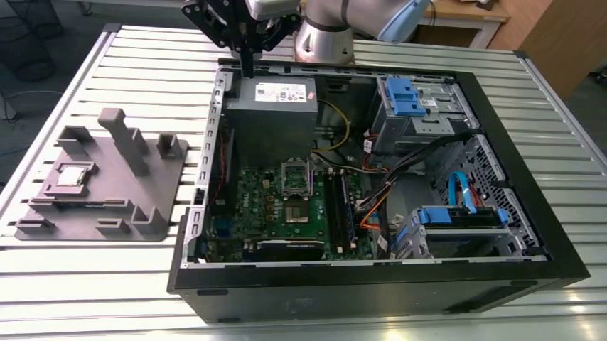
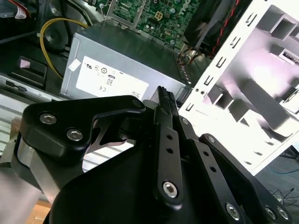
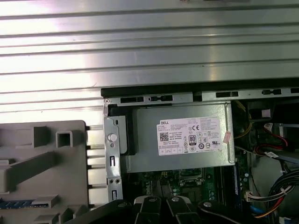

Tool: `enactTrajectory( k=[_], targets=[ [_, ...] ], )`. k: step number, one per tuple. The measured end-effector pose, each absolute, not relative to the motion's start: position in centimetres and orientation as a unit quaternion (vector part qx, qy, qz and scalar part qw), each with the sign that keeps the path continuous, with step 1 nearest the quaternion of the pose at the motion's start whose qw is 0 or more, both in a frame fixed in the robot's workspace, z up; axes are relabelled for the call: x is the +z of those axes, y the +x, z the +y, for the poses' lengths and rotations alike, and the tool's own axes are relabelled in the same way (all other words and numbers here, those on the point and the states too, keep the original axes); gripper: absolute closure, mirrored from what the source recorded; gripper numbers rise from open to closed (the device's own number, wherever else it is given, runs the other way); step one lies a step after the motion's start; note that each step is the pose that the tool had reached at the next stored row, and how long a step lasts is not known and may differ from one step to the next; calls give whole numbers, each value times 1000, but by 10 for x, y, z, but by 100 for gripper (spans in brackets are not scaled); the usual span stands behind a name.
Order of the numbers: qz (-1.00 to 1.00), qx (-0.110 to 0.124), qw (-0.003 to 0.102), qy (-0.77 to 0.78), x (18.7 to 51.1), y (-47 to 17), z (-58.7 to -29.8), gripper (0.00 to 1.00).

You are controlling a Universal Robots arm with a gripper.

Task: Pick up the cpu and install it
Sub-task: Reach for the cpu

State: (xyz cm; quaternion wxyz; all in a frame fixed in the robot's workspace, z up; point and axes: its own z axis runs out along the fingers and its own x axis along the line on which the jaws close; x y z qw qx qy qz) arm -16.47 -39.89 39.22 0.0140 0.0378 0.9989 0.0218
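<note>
The gripper (image 1: pixel 249 65) has its fingers (image 2: pixel 161 116) pressed together with nothing between them. It hangs over the far wall of the open computer case (image 1: pixel 531 213), just above the far edge of the power supply (image 1: pixel 275 96).

The cpu (image 1: pixel 74 175) is not in hand. It lies flat in a pocket of the grey plastic fixture (image 1: pixel 142 206), which sits on the slatted metal table (image 1: pixel 95 284) near the table's edge on the exterior view's left, outside the case. From the fingertips, the chip lies toward the exterior view's left and toward the table's near edge, and lower, well apart from them, with the case's side wall between. It is square, so no long axis governs the approach, and its sides run roughly parallel to the fixture's edges.

The motherboard's socket (image 1: pixel 294 182) lies inside the case, beyond the power supply on the near side. Judging from this, the pick-up has not begun.
</note>
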Motion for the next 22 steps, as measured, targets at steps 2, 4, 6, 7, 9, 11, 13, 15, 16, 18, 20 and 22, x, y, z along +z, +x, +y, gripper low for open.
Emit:
enactTrajectory(
  k=[2,4,6,7,9,11,13,15,16,18,20,22],
  targets=[
    [999,22,14,38,392,-168,-399,89],
    [999,22,14,38,392,-171,-399,89],
    [999,22,14,38,392,-174,-399,89],
    [999,22,14,38,392,-175,-399,89],
    [999,22,14,38,391,-177,-399,89],
    [999,22,14,38,391,-179,-399,89],
    [999,22,14,38,391,-181,-399,89],
    [999,22,14,38,391,-183,-399,89],
    [999,22,14,38,391,-183,-399,89],
    [999,22,14,38,391,-185,-399,89],
    [999,22,14,38,390,-187,-399,89],
    [999,22,14,38,390,-190,-399,89]
  ],
)
